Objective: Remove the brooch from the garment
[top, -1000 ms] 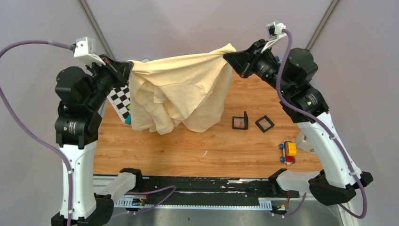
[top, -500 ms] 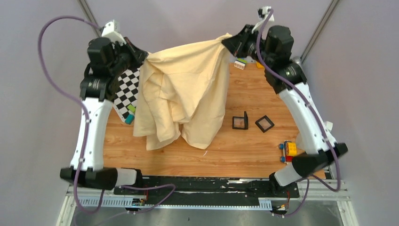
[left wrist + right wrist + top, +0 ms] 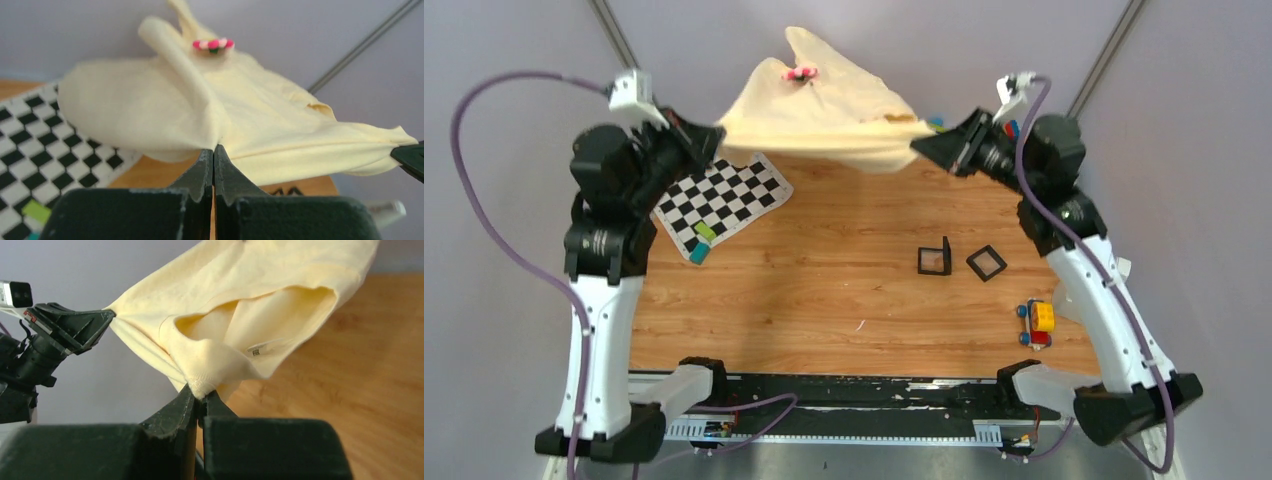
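The pale yellow garment point(image 3: 824, 105) billows in the air at the far edge of the table, stretched between both grippers. The tiny pink flower brooch point(image 3: 800, 72) sits on its upper side near the top; it also shows in the left wrist view point(image 3: 213, 44) on the garment point(image 3: 165, 105). My left gripper point(image 3: 716, 135) is shut on the garment's left edge point(image 3: 214, 148). My right gripper point(image 3: 921, 146) is shut on a hemmed edge of the garment point(image 3: 202, 390). In the right wrist view the garment point(image 3: 240, 285) spans across to the left gripper point(image 3: 107, 315); the brooch is hidden there.
A black-and-white checkerboard sheet point(image 3: 719, 200) with small green and teal blocks point(image 3: 701, 242) lies at the left. Two small black square frames point(image 3: 935, 259) point(image 3: 986, 262) lie right of centre. A toy of yellow, blue and red blocks point(image 3: 1036, 324) sits near the right arm.
The garment has swung from hanging down over the table to billowing up and away at the far edge. The brooch has come into sight. Both grippers have kept their hold and shifted.
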You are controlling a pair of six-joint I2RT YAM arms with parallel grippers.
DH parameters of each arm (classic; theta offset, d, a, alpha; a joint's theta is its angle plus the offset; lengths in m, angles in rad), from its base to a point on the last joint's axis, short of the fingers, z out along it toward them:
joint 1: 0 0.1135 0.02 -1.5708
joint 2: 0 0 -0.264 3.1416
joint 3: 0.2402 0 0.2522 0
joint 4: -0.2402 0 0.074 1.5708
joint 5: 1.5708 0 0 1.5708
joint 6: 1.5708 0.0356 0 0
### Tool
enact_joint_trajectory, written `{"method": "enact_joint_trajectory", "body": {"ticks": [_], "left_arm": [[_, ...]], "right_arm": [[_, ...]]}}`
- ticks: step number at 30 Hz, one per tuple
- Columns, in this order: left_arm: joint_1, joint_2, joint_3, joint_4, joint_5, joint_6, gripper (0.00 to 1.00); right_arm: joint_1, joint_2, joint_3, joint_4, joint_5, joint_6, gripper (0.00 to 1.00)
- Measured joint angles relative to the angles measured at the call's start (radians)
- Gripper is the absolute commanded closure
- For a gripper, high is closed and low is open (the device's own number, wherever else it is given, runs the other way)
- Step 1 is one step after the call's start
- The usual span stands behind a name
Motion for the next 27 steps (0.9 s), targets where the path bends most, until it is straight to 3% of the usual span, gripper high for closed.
{"method": "enact_joint_trajectory", "body": {"ticks": [4, 6, 7, 8, 9, 12, 14, 19, 20, 22, 25, 27], "left_arm": [[0.003, -0.267, -0.450, 0.018, 0.022, -0.021, 0.97], [0.001, -0.350, -0.671, 0.019, 0.029, -0.034, 0.65], [-0.002, -0.380, -0.783, 0.021, 0.029, -0.047, 0.29], [-0.003, -0.396, -0.861, 0.010, 0.027, -0.050, 0.14], [-0.004, -0.401, -0.930, -0.002, 0.024, -0.051, 0.04], [-0.005, -0.436, -1.110, -0.047, -0.002, -0.093, 0.00], [-0.007, -0.466, -1.146, -0.063, -0.014, -0.110, 0.00], [-0.011, -0.509, -1.148, -0.003, -0.066, -0.136, 0.01], [-0.011, -0.499, -1.148, 0.014, -0.076, -0.139, 0.02], [-0.013, -0.446, -1.148, 0.056, -0.095, -0.145, 0.14], [-0.064, -0.341, -1.137, 0.093, -0.184, -0.136, 0.13], [-0.179, -0.246, -1.087, 0.085, -0.306, -0.102, 0.11]], "right_arm": [[0.091, -0.237, -0.481, 0.066, -0.010, 0.027, 0.96], [0.151, -0.304, -0.710, 0.079, -0.002, 0.037, 0.79], [0.180, -0.319, -0.807, 0.085, 0.000, 0.041, 0.60], [0.204, -0.320, -0.891, 0.080, -0.002, 0.045, 0.45], [0.225, -0.311, -0.953, 0.077, -0.005, 0.052, 0.38], [0.262, -0.257, -1.068, 0.045, -0.021, 0.027, 0.33], [0.264, -0.235, -1.072, 0.026, -0.011, 0.007, 0.32], [0.264, -0.192, -0.941, -0.013, 0.107, -0.067, 0.25], [0.264, -0.172, -0.903, -0.013, 0.134, -0.080, 0.24], [0.264, -0.112, -0.826, -0.008, 0.186, -0.105, 0.23], [0.264, 0.016, -0.721, 0.000, 0.263, -0.137, 0.21], [0.264, 0.109, -0.666, -0.001, 0.312, -0.153, 0.20]]}}
